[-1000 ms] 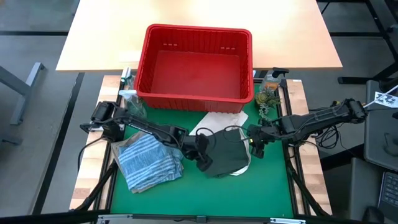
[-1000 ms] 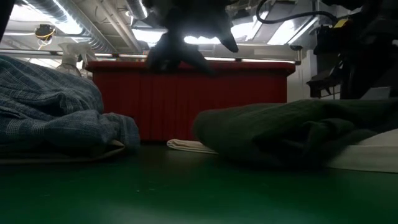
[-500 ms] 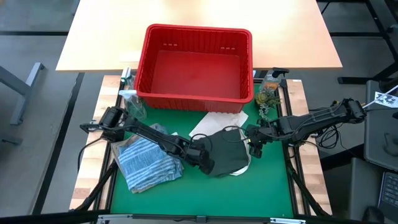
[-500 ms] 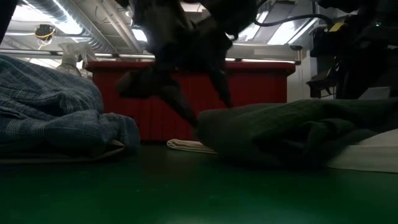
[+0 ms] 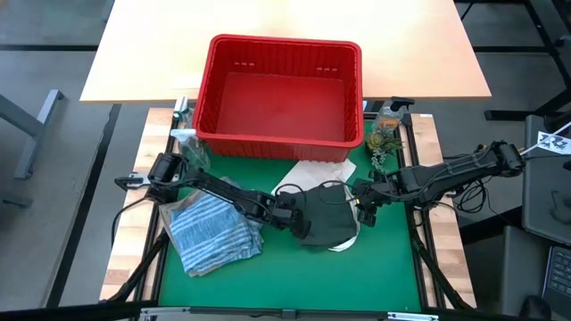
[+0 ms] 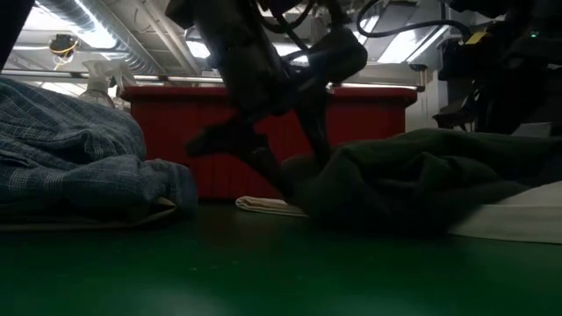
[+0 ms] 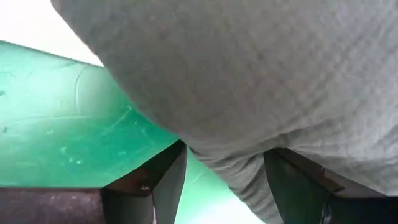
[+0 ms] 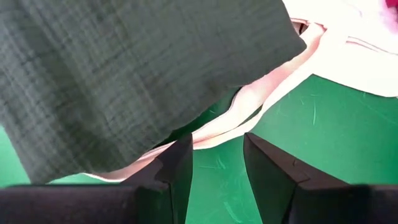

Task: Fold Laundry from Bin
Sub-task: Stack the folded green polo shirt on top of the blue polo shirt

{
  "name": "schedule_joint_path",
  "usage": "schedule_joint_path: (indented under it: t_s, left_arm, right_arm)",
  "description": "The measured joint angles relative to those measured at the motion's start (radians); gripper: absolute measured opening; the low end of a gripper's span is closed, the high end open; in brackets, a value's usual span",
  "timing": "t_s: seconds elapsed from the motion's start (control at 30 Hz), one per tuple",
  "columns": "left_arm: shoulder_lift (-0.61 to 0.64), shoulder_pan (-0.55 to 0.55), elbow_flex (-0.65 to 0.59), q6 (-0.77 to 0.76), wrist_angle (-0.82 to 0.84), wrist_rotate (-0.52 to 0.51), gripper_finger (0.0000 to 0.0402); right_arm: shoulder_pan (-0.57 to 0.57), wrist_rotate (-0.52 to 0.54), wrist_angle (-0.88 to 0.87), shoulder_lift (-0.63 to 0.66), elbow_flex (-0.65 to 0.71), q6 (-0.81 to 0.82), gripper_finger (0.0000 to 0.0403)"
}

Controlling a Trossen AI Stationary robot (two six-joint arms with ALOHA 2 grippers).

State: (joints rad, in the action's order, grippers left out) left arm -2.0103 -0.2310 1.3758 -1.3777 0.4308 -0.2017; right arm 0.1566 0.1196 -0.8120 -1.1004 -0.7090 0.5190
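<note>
The left gripper [image 5: 293,217] reaches in low, fingers partly open (the right gripper [image 5: 359,207] too).

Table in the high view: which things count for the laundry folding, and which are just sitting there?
Job:
dark green garment, between left gripper and right gripper
blue-white striped shirt
red bin

Lying about:
white tote bag under the garment
spray bottle
small plant
</note>
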Motion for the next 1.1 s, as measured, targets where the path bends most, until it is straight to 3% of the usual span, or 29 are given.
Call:
schedule_joint_path:
  t_s: [0.23,0.5,0.63,0.87,1.1]
  left_arm:
    - [-0.064,-0.005,0.001,-0.083,-0.037,0.006,0.0208]
    - [-0.094,-0.006,0.002,-0.059,-0.102,-0.001,0.02]
    - [-0.094,-0.005,0.002,-0.015,-0.104,0.001,0.0154]
    - [-0.093,-0.004,0.002,0.001,-0.114,0.021,0.0025]
    - [-0.029,-0.002,-0.002,0.049,-0.082,0.035,0.0016]
  right_arm:
    - [0.0,0.0,-0.002,0.0,0.0,0.0,0.0143]
    - [0.0,-0.008,0.0,0.001,0.0,0.0,0.0143]
    - [0.0,-0.008,0.0,0.001,0.0,0.0,0.0143]
    - [0.0,-0.008,0.0,0.001,0.0,0.0,0.0143]
    - [0.0,-0.028,0.0,0.001,0.0,0.0,0.0143]
